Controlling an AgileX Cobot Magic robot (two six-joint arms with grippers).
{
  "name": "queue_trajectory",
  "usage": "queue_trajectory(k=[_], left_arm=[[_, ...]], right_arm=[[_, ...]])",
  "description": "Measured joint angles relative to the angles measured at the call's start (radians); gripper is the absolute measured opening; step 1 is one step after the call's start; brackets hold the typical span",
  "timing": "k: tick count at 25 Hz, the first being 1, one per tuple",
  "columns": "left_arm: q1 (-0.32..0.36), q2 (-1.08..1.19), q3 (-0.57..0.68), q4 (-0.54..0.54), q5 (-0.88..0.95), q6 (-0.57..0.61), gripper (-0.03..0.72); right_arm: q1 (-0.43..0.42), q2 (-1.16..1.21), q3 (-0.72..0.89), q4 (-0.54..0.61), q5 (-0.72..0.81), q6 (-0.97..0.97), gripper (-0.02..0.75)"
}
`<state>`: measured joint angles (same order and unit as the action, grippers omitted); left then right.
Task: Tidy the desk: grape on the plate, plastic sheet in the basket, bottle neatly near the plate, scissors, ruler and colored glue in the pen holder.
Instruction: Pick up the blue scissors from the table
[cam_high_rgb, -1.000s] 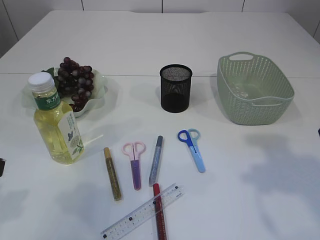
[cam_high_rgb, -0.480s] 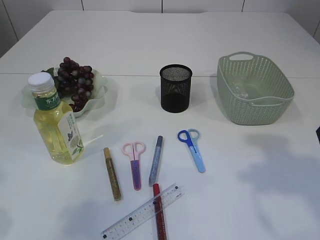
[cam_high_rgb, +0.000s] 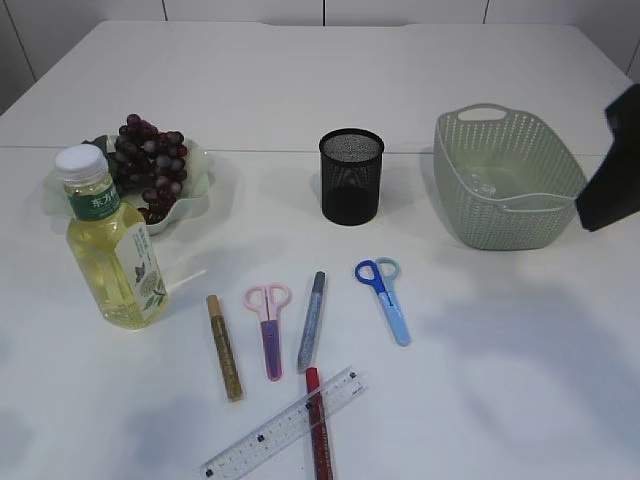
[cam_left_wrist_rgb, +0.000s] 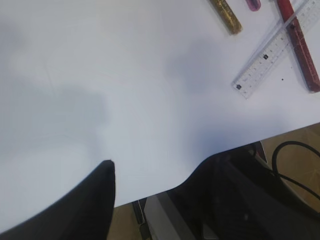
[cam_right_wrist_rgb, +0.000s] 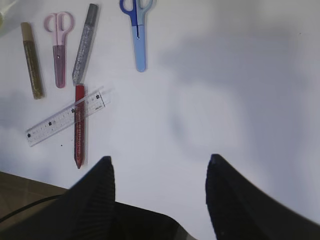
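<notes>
— Where do the task's things sit?

— The grape lies on the plate at far left, with the bottle upright just near of it. The black pen holder stands mid-table, the green basket to its right.

— And the loose items?

— Near the front edge: gold glue, pink scissors, silver glue and blue scissors lie side by side; the ruler crosses over the red glue.

— The grippers?

— The right gripper hangs over bare table with its jaws spread and nothing between them. The left gripper is likewise spread and empty above the table's near edge.
</notes>
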<state>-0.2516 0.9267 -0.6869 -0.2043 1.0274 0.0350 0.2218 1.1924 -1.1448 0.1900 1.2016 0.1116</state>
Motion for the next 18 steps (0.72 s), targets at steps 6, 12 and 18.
queue_trajectory(k=[6,12,18], left_arm=[[0.000,0.000,0.000,0.005,-0.020,-0.035,0.447],[0.000,0.045,0.000,0.090,-0.021,-0.117,0.446],[0.000,0.138,0.000,0.043,-0.049,-0.135,0.446]], right_arm=[[0.138,0.170,-0.115,-0.090,0.004,0.063,0.457],[0.174,0.371,-0.235,-0.135,0.004,0.066,0.457],[0.176,0.543,-0.359,-0.171,0.004,0.020,0.457]])
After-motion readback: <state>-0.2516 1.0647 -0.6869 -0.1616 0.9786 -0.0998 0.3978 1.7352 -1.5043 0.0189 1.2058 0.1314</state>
